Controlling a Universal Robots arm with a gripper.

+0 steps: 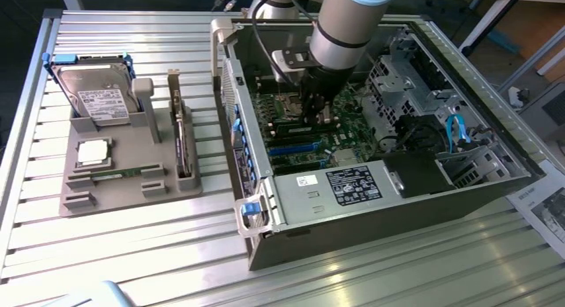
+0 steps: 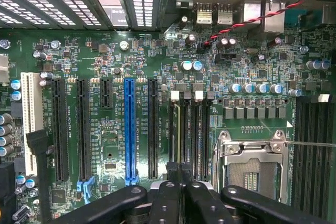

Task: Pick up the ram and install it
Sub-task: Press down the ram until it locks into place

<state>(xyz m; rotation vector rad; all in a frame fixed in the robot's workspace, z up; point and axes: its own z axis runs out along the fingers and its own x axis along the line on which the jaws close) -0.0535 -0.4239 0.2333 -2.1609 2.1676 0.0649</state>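
Two dark fingers (image 2: 163,198) of the gripper (image 2: 179,184) are pressed together, right over the memory slots (image 2: 190,135) of the motherboard (image 2: 105,66). A thin pale edge runs along one slot in line with the fingers. I cannot tell whether that is a board pinched between them.

Just beside the slots lies the open CPU socket (image 2: 252,163). Further off stand the blue expansion slot (image 2: 130,129) and the black ones around it. The print on the board is too small to read.

In the exterior view the arm reaches down into the open computer case (image 1: 264,244). Well apart, towards the exterior view's left, a grey tray (image 1: 132,201) carries the hard drive (image 1: 99,95), a square silver chip (image 1: 94,152) and an upright dark card (image 1: 182,145). A narrow green stick, which I take to be the ram (image 1: 124,173), stands on edge in the tray's rear stick holder.

Such a stick should be light and stiff but fragile. I would grip it by its long flat sides near the middle, away from the contact edge.

The labels on the drive and on the power supply (image 1: 353,186) cannot be read.
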